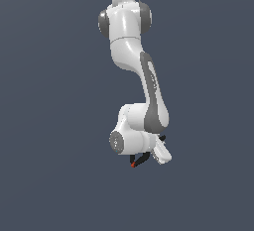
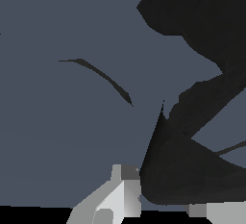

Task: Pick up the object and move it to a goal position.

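Your hand (image 1: 149,156) has its fingers closed on the black spring clamp (image 1: 140,159), whose red jaw tip (image 1: 132,165) pokes out toward the exterior view's left, just under the wrist. Judging from that, the grasp looks done; carrying it to the goal remains, and no goal marker is visible.

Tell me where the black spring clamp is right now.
In the exterior view the black spring clamp sits low, just right of centre, tucked under the arm's wrist at the tool, red tip pointing down-left.
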Available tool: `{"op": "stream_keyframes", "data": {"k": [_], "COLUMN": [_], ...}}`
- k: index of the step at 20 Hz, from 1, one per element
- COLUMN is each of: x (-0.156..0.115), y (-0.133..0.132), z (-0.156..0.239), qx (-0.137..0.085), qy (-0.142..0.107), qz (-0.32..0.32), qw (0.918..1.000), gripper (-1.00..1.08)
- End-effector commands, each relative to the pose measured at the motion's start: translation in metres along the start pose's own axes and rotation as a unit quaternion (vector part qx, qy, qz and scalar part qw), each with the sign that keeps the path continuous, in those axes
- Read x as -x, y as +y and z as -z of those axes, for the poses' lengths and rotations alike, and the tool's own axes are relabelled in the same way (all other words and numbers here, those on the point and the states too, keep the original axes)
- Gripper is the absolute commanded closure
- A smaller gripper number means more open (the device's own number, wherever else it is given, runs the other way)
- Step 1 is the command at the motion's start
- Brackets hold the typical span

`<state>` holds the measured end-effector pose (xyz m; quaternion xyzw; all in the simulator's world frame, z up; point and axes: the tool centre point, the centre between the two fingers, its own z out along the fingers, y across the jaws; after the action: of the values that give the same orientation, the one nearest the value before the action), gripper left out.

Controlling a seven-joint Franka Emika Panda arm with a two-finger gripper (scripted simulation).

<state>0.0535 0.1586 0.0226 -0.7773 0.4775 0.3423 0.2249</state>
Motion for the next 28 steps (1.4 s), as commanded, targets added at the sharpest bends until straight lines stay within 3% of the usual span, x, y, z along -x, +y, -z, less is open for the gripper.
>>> {"op": "stream_keyframes", "data": {"k": [1, 12, 23, 28], "x": [0.000, 0.012, 0.094, 0.119], "y": [0.000, -0.003, -0.023, -0.031], "z": [0.000, 0.002, 0.018, 0.023], "qx": [0.000, 0.000, 0.000, 0.000], "qy": [0.000, 0.000, 0.000, 0.000], "qz": [0.000, 0.000, 0.000, 0.000], "qw": [1.0000, 1.0000, 1.0000, 1.0000], "gripper": [1.08, 1.08, 1.08, 1.08]}}
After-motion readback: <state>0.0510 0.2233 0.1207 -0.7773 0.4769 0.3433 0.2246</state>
